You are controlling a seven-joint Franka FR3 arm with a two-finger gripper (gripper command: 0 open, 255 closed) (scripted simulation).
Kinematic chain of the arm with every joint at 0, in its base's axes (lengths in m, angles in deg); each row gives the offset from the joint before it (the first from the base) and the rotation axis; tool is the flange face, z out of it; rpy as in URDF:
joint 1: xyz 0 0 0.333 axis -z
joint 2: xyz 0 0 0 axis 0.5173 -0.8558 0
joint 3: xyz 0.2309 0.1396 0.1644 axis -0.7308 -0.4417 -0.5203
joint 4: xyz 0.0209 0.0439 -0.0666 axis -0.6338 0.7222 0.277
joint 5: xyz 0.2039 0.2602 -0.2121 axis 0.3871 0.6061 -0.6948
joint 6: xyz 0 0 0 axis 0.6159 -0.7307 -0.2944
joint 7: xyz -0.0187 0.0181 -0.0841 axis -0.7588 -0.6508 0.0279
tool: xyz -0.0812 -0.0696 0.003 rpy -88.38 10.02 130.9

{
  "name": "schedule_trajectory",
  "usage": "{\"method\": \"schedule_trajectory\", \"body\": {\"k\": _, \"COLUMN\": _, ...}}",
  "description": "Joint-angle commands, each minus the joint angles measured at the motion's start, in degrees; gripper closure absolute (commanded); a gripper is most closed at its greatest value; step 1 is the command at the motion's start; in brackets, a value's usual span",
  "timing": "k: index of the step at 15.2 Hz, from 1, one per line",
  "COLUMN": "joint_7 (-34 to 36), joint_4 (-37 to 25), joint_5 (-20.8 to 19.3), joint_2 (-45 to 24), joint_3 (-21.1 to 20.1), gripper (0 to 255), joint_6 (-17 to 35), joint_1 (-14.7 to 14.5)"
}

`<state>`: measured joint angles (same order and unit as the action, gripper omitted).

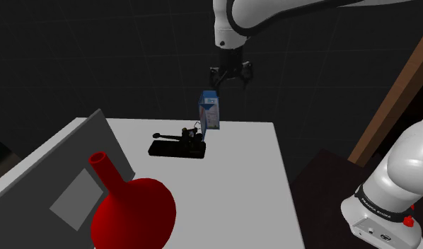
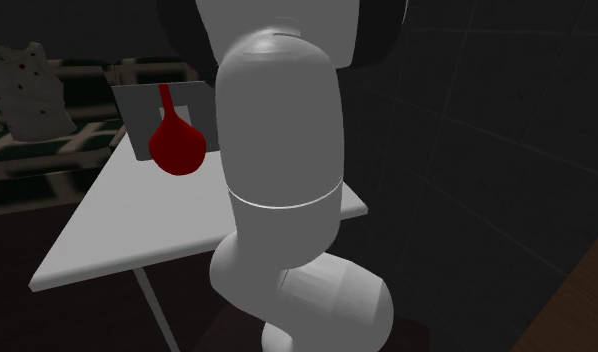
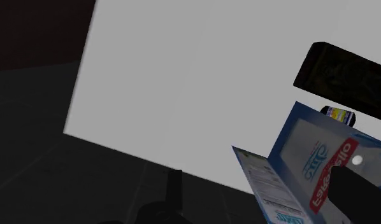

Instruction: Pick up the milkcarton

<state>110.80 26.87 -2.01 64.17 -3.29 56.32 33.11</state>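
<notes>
The milk carton [image 1: 209, 111] is blue and white with red lettering and stands upright near the far edge of the white table [image 1: 238, 184]. My gripper [image 1: 230, 76] hangs just above it, a little toward the shoulder view's right, with nothing held. In the wrist view the carton [image 3: 310, 168] lies below the open gripper [image 3: 265, 197], closer to one dark finger [image 3: 356, 194] than to the other finger [image 3: 173, 191]. Neither finger touches it.
A black tray [image 1: 178, 146] with small dark items lies just in front of the carton. A red round flask [image 1: 132, 209] and a grey box [image 1: 54, 191] stand at the table's near left. A brown wooden beam [image 1: 397, 95] rises at the right.
</notes>
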Motion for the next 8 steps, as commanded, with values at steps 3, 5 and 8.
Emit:
{"method": "schedule_trajectory", "body": {"k": 3, "joint_7": 9.3, "joint_4": -10.66, "joint_5": -2.97, "joint_2": -10.4, "joint_3": -1.8, "gripper": 0, "joint_6": -0.92, "joint_1": -1.13}}
{"method": "schedule_trajectory", "body": {"k": 5, "joint_7": 13.39, "joint_4": -16.56, "joint_5": -4.64, "joint_2": -15.64, "joint_3": -2.07, "gripper": 0, "joint_6": -1.89, "joint_1": -2.23}}
{"method": "schedule_trajectory", "body": {"k": 8, "joint_7": 13.53, "joint_4": -15.09, "joint_5": -4.63, "joint_2": -15.7, "joint_3": -1.88, "gripper": 0, "joint_6": -0.35, "joint_1": -2.33}}
